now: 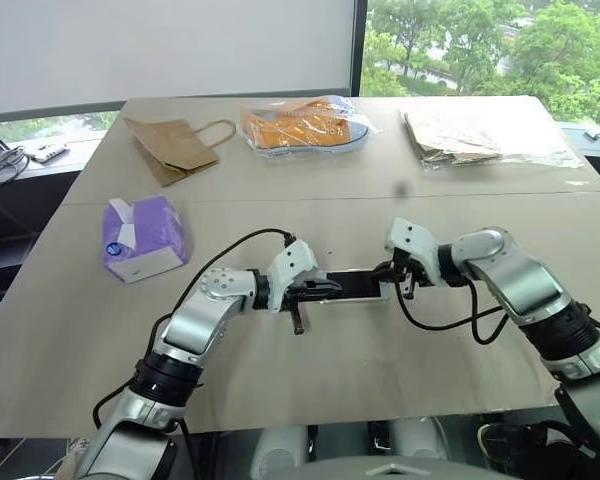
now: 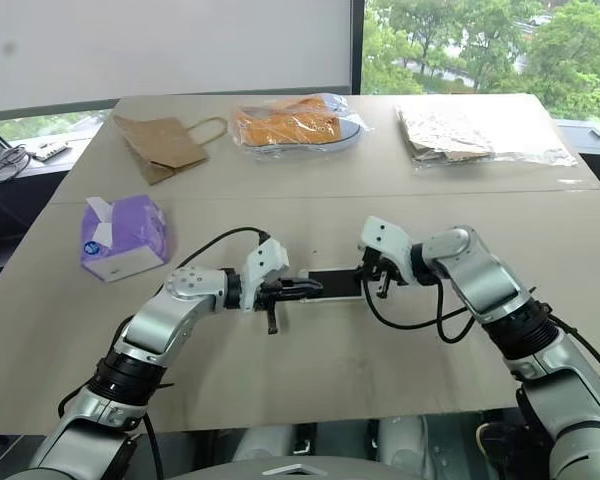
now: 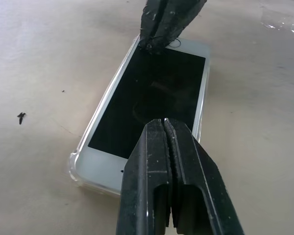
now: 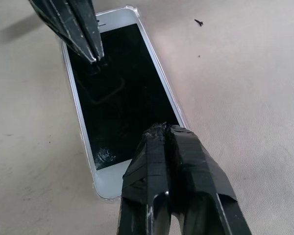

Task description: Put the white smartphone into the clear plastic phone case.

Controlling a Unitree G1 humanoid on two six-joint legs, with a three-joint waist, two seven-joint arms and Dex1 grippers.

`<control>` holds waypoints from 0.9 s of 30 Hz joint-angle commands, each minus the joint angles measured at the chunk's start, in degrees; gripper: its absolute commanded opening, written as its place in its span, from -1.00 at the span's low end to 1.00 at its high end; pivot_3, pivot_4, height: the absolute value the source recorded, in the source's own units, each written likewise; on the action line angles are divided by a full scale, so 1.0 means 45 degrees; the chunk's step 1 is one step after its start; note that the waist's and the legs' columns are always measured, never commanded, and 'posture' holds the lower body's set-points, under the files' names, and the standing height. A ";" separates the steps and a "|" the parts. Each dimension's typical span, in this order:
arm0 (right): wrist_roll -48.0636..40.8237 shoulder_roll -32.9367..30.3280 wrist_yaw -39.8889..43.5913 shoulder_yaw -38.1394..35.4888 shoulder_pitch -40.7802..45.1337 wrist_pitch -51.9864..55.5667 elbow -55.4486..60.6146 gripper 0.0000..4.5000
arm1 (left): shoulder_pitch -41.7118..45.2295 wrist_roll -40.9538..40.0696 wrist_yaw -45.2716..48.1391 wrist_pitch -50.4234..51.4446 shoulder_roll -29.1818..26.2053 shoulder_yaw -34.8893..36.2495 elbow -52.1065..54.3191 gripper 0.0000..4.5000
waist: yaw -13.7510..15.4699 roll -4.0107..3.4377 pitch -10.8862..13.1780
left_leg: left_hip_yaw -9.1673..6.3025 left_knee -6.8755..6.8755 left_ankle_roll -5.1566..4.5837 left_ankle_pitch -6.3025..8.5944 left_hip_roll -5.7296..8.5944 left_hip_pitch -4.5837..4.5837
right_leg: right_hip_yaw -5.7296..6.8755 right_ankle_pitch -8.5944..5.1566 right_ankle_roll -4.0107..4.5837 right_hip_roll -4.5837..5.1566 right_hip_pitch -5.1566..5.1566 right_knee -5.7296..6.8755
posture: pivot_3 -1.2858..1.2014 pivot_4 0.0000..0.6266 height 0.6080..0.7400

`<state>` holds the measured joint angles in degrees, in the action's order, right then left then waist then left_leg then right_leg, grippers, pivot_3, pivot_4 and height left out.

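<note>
The white smartphone (image 3: 152,98) lies flat on the table, black screen up, between my two grippers. The clear plastic phone case (image 3: 76,169) shows as a glossy rim hugging the phone's edges and corners, so the phone sits inside it. My left gripper (image 1: 325,287) is shut with nothing between its fingers, its tips over the phone's left end. My right gripper (image 1: 405,285) is also shut and empty, tips down on the phone's right end. In the right wrist view the left gripper's tips (image 4: 95,56) meet the screen near the far end of the smartphone (image 4: 122,93).
A purple tissue pack (image 1: 143,238) stands to the left. At the back of the table lie a brown paper bag (image 1: 175,145), a clear bag with orange contents (image 1: 305,125) and a clear bag with tan contents (image 1: 460,135). Bare tabletop (image 1: 380,350) surrounds the phone.
</note>
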<state>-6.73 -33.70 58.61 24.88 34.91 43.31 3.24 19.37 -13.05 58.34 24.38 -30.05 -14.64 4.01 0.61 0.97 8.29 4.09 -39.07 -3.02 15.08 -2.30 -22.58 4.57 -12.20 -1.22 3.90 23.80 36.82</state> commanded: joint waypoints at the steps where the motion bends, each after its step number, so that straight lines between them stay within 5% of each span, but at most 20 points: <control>1: 0.0740 0.0016 0.0039 0.1313 -0.0590 0.0401 -0.1533 -1.00 | -0.0050 0.0070 -0.0054 -0.0027 -0.0031 -0.0119 0.0349 -0.98 | 0.0003 -0.0017 -0.0032 | 0.0000 0.0000 0.0000 0.0000 0.0000 0.0002 | 0.0001 0.0000 0.0000 0.0011 0.0000 0.0000 | 0.03 -0.52 1.00; 12: 0.0934 0.0412 -0.0178 0.1122 -0.0676 0.0139 -0.2187 -1.00 | -0.0135 0.0144 -0.0197 -0.0015 0.0030 -0.0130 0.0370 -0.98 | -0.0001 -0.0016 -0.0186 | -0.0001 0.0007 0.0002 0.0001 0.0000 0.0011 | -0.0002 0.0000 0.0005 0.0056 -0.0003 -0.0005 | 0.03 -0.52 1.00; 19: -0.0583 -0.0003 -0.0333 -0.1083 -0.1273 0.1171 0.1093 -1.00 | -0.0178 0.0201 -0.0271 -0.0058 0.0039 -0.0133 0.0280 -0.98 | 0.0035 -0.0051 -0.0164 | -0.0005 0.0024 0.0002 0.0002 0.0001 -0.0041 | -0.0042 0.0007 0.0017 0.0071 0.0029 -0.0014 | 0.03 -0.52 1.00; 27: -0.1343 -0.1200 -0.0189 -0.0954 -0.2158 0.2011 0.3661 -1.00 | -0.0128 0.0247 -0.0229 -0.0144 0.0056 -0.0185 0.0097 -0.98 | 0.0037 -0.0055 -0.0135 | 0.0000 0.0148 0.0001 0.0001 0.0020 -0.0068 | -0.0029 0.0025 0.0047 0.0047 0.0057 -0.0107 | 0.03 -0.52 1.00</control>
<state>-12.21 -38.45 57.65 19.29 26.08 51.38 18.47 18.89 -12.51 57.28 24.00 -29.68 -14.72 4.40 0.78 0.73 7.68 4.09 -38.38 -3.01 15.08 -2.21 -22.89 4.50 -12.09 -1.02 4.06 24.06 36.31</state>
